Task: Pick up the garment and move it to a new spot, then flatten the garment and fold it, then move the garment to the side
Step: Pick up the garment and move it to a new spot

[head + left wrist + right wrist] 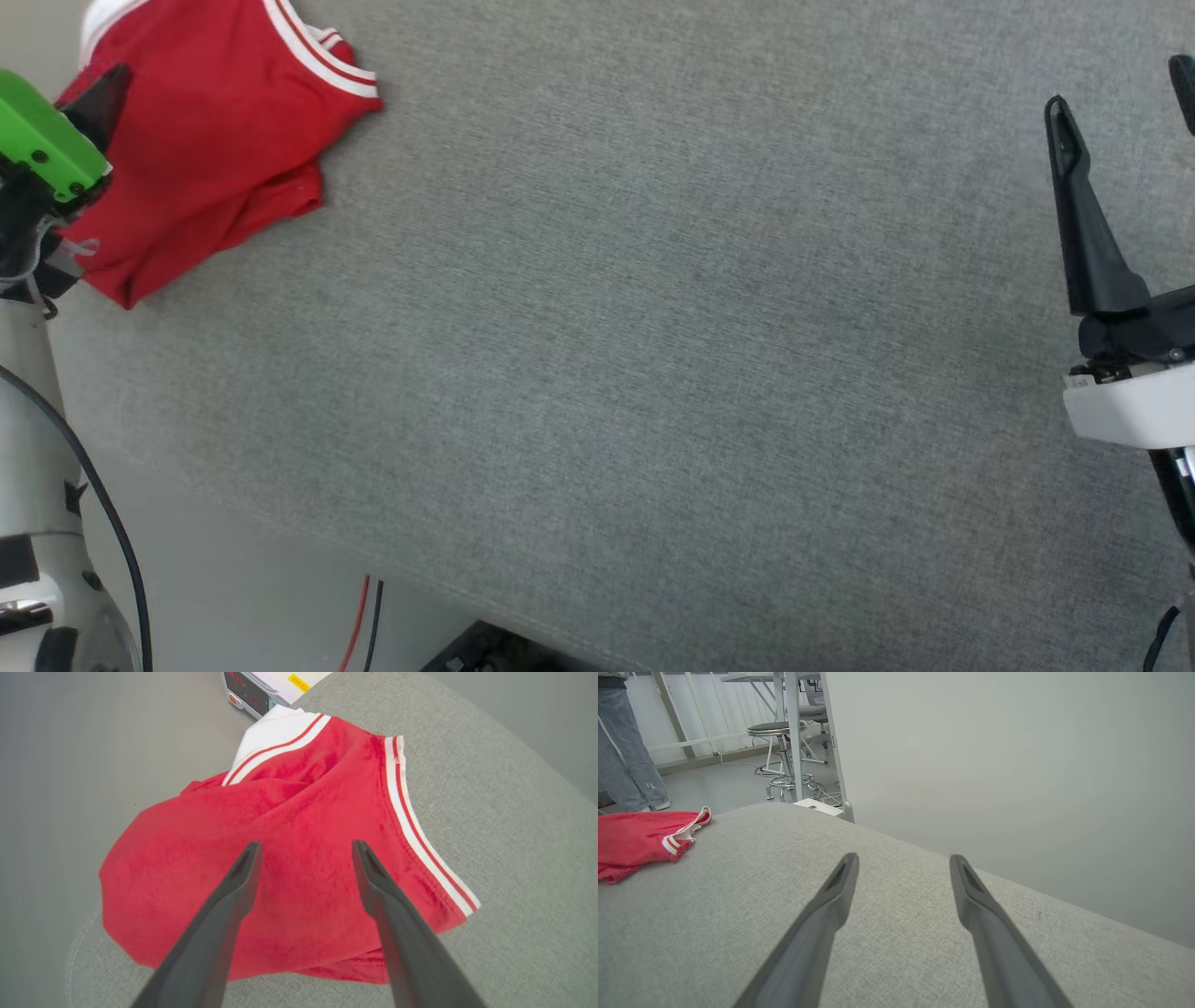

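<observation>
Well, we found the garment (205,140) bunched up at the far left corner of the grey fabric surface (653,373), plain red side up, with its white-striped trim running along the edge nearest the middle. From the left wrist camera the red cloth (303,812) looked rumpled rather than flat, a white sleeve with red stripes poking out at its far end, and its outer side reached the rounded rim of the surface. Our left gripper (303,847) hung right over that cloth with its two dark fingers (233,896) spread wide and nothing caught between them; whether the tips touched the fabric we could not tell. Over on the other side, our right gripper (903,858) sat well apart from the garment, above bare grey fabric, its fingers (985,924) likewise spread wide and holding nothing. From the right wrist view we saw the red heap (630,840) lying low at the far left end of the surface. Beyond it stood a person's legs in blue jeans (621,756) and a round stool (777,728) on the floor. Past the sleeve, a white device with red digits (247,693) sat on the floor.
</observation>
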Controlling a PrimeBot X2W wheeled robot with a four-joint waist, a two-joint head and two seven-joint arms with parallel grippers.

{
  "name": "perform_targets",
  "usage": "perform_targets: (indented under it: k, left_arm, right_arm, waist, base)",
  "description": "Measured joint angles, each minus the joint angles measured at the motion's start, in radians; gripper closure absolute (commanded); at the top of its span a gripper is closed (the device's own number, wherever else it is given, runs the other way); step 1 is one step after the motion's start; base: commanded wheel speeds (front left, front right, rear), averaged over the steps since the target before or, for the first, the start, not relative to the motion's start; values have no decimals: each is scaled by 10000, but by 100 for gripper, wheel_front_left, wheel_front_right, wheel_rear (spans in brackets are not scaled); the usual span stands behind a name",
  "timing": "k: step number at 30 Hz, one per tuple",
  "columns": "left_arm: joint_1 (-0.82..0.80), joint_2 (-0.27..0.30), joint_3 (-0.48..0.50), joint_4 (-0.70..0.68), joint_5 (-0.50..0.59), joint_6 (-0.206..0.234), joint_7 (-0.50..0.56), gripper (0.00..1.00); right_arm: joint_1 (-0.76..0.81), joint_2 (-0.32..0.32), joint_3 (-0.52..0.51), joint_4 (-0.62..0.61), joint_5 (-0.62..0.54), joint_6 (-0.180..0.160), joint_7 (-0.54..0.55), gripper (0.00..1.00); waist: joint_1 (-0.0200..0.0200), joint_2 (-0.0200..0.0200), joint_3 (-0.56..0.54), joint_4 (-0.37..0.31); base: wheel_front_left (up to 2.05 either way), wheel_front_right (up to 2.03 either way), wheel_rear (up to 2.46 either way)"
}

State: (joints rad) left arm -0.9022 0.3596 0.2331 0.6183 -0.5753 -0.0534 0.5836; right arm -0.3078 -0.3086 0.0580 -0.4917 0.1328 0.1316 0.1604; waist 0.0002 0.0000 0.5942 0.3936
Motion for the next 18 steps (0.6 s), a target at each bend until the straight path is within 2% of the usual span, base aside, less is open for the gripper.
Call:
perform_targets:
  k: [7, 14, 15, 16, 18]
  left_arm:
    - [-239, 376, 151, 817, -265, 337, 955, 0]
    - [-267, 851, 151, 1333, -451, 353, 1875, 0]
    - [-309, 882, 188, 1381, -502, 355, 1946, 9]
    - [-353, 911, 247, 1438, -564, 360, 1988, 100]
    - [-412, 968, 309, 1544, -677, 378, 2013, 100]
  right_arm:
    - [-227, -207, -77, -313, 63, 0, 127, 0]
    - [-224, -263, -282, -483, 130, 0, 217, 0]
    - [-224, -272, -301, -506, 130, 0, 219, 0]
    - [-224, -282, -314, -533, 130, 0, 247, 0]
    - [-225, -284, -309, -545, 130, 0, 263, 0]
  waist:
    - [0, 0, 937, -529]
    - [-2, 2, 1472, -1011]
    - [-2, 2, 1511, -1041]
    - [-2, 2, 1550, -1066]
    - [-2, 2, 1574, -1093]
  base:
    - [0, 0, 0]
    - [0, 0, 0]
    - [0, 0, 0]
    - [0, 0, 0]
    - [0, 0, 0]
